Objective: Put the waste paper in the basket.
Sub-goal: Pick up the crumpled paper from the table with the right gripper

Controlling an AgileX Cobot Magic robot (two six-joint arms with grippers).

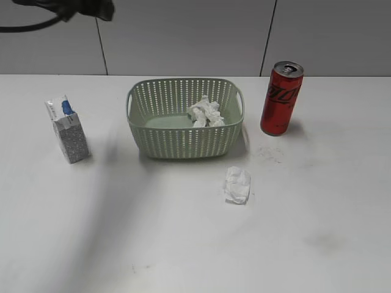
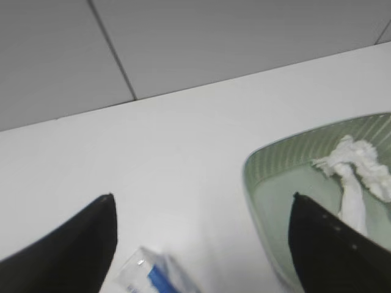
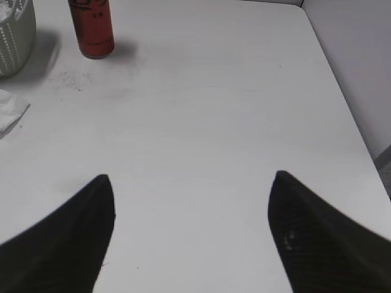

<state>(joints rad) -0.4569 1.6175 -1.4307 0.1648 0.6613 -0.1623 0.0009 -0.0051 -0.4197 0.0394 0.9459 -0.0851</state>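
A red drinks can (image 1: 281, 97) stands upright on the white counter (image 1: 153, 232), its pull-tab top showing. Well apart from it stands a small white-grey pack (image 1: 68, 129) with a blue mark near its top, leaning slightly. Behind the counter rises a pale grey panelled wall (image 1: 183, 36) with dark seams.

The left arm (image 1: 67, 9) is cropped by the top edge; wads in the basket (image 1: 183, 137) blur into one clump.
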